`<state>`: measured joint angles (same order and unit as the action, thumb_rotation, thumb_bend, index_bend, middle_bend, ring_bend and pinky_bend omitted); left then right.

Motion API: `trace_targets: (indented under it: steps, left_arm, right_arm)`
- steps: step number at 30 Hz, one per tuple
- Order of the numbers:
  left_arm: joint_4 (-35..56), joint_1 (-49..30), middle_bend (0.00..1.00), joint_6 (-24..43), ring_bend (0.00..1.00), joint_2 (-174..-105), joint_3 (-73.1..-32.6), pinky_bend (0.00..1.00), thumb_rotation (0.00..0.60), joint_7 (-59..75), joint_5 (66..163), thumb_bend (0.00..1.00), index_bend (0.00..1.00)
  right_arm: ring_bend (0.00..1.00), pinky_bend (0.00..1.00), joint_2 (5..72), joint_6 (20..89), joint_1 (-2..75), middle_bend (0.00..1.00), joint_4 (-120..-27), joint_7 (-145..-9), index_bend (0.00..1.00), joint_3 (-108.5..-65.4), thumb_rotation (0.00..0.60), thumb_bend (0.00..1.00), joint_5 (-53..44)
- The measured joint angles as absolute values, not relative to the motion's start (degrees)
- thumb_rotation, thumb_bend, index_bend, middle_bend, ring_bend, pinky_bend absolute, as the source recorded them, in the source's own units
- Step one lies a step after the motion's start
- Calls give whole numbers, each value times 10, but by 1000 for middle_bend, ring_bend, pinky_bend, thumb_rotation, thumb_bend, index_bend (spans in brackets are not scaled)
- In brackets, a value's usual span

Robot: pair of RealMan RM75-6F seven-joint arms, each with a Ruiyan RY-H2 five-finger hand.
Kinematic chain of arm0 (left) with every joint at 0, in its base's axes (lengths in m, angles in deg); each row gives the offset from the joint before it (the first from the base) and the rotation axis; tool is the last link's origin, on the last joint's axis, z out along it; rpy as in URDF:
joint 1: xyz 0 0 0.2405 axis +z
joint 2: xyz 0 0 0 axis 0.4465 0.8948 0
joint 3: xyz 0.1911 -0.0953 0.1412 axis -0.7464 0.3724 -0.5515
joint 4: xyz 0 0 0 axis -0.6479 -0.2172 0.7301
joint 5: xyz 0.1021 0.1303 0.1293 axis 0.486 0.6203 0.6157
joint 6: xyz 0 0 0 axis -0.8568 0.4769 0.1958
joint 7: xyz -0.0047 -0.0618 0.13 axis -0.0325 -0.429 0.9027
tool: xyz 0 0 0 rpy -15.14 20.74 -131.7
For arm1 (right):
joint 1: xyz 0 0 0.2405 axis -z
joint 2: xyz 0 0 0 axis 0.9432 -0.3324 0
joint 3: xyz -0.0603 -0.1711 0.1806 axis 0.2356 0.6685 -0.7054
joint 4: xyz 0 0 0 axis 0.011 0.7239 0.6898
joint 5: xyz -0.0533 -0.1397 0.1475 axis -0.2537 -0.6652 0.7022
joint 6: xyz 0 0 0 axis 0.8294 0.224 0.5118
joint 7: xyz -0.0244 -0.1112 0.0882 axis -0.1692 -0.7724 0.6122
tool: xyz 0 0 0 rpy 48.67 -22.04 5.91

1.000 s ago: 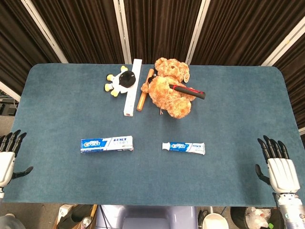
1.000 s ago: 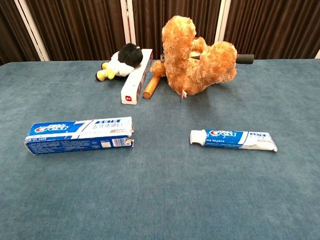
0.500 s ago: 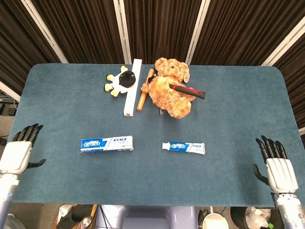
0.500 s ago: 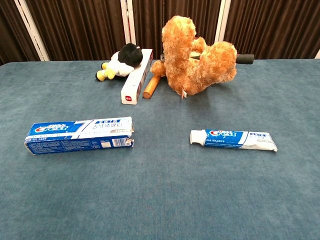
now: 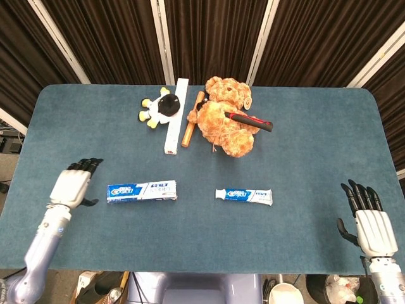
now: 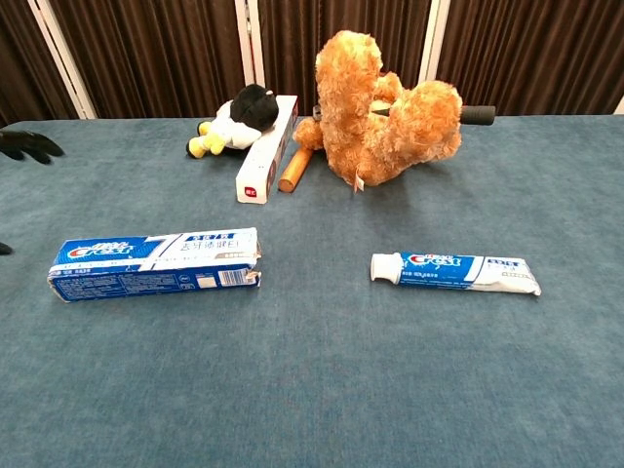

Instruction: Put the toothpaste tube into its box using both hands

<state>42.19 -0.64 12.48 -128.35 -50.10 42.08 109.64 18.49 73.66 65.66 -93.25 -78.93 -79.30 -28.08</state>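
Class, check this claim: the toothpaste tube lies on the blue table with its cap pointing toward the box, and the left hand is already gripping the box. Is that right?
Not quite. The left hand grips nothing: in the head view it hovers open beside the box, apart from it. The rest holds: the toothpaste tube lies on the table, cap toward the box.

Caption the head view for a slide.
Left hand open beside the toothpaste box; tube lies apart, right hand waiting.

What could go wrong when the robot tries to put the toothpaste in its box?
The left hand is open beside the toothpaste box and might push it away instead of gripping it. The box's flaps look crumpled, so the toothpaste tube might snag. The right hand is far from the tube.
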Motion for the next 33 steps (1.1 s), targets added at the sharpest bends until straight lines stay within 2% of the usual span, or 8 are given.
trace_targets:
  steps: [10,14,18,21,24,33]
  left_arm:
    - [412,-63,252,117,220,-1363,-509,286,600,494,1017,87,213]
    - [397,-82,291,109,252,-1395,-513,297,600,508,999,119,252]
    - [382,-94,347,100,317,-1419,-520,353,600,516,994,187,292]
    - [374,-97,441,92,406,-1430,-525,430,600,513,996,297,375]
    - [370,-97,509,88,460,-1434,-531,462,600,507,1009,369,450]
    - [364,-88,531,77,482,-1416,-548,463,600,463,1080,391,481]
  right_arm:
    - [0,13,184,737,656,0,-935,-782,0,-791,600,426,-287]
    - [0,13,184,735,655,0,-935,-776,0,-792,600,426,-285]
    - [0,12,183,735,656,0,-936,-771,0,-792,600,425,-284]
    - [0,13,182,736,656,0,-936,-771,0,-792,600,425,-285]
    - [0,12,181,735,656,0,-936,-770,0,-792,600,426,-284]
    - [0,13,176,723,654,0,-945,-775,0,-793,600,426,-270]
